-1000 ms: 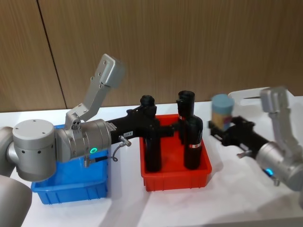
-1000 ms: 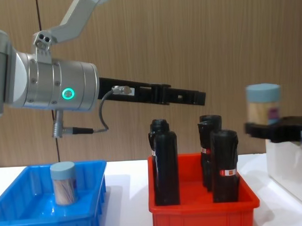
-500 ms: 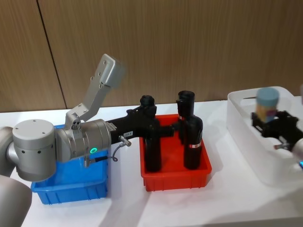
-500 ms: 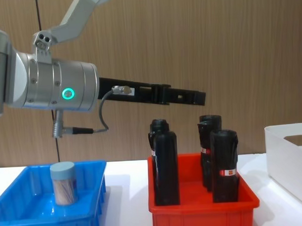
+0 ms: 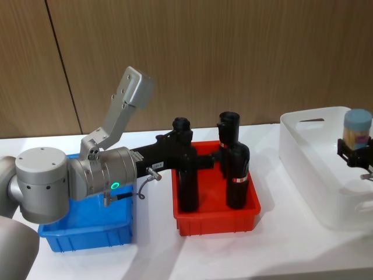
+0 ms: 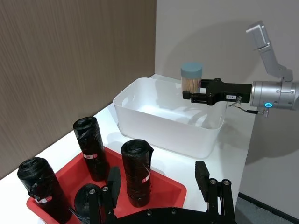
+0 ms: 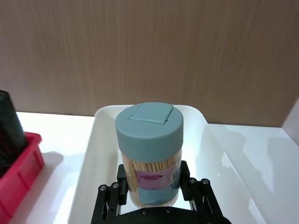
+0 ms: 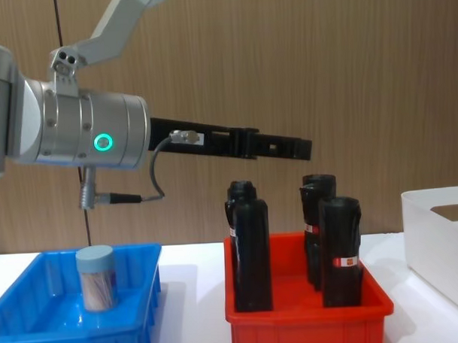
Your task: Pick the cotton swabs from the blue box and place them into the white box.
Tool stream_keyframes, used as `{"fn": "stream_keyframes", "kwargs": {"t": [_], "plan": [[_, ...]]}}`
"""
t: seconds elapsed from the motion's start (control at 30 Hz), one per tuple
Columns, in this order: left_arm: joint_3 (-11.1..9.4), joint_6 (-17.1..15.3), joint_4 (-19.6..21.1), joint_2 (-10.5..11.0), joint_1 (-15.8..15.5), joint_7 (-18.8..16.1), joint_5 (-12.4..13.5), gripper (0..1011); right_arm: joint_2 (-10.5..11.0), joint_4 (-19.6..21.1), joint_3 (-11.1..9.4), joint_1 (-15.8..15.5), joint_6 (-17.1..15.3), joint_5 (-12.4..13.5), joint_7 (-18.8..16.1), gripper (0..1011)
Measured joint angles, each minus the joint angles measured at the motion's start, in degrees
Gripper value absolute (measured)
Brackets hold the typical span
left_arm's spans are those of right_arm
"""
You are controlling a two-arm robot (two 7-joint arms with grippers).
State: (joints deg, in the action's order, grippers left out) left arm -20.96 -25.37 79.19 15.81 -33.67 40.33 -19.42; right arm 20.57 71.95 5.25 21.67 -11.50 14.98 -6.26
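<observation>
Holding one tub of cotton swabs [image 7: 149, 154] upright over the white box [image 5: 309, 175], off at three o'clock in the head view. Clamped on the tub's clear lower wall, about level with the label, by the right gripper [image 7: 153, 183], one finger at each side, pale lid free above. Looks well clear of the box floor, though hard to judge how high from these angles.

Probably light and rigid: thin clear plastic, smooth and a little slippery, with a flip lid liable to pop if knocked and loose sticks inside. Best taken across the round body below the lid, never by the lid itself. Firm enough not to slide, not so hard as to dent the wall. Calls for a short lowering and a release near the floor, so as not to tip on landing.

Further out, at eight o'clock, a second tub [image 8: 96, 278] standing upright in the blue box [image 8: 39, 332], untouched. Between the two boxes, at six o'clock, a red bin [image 5: 215, 224] with tall rolls of black plastic bags. Reaching out above those rolls, the left gripper [image 6: 157, 169], fingers spread, gripping nothing.
</observation>
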Motion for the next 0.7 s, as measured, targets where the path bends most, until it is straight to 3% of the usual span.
{"fn": "stream_keyframes", "kwargs": {"t": [0.37,0.47,0.7], "plan": [[0.0,0.0,0.0,0.0,0.0,0.0,0.0,1004,0.0,-4.7,-0.1,3.9,-3.9,-1.8,-1.8,633],[0.0,0.0,0.0,0.0,0.0,0.0,0.0,1004,0.0,-5.8,0.0,4.7,-4.4,-2.1,-2.4,680],[0.0,0.0,0.0,0.0,0.0,0.0,0.0,1004,-0.1,-7.2,0.0,5.8,-5.0,-2.5,-3.3,912]]}}
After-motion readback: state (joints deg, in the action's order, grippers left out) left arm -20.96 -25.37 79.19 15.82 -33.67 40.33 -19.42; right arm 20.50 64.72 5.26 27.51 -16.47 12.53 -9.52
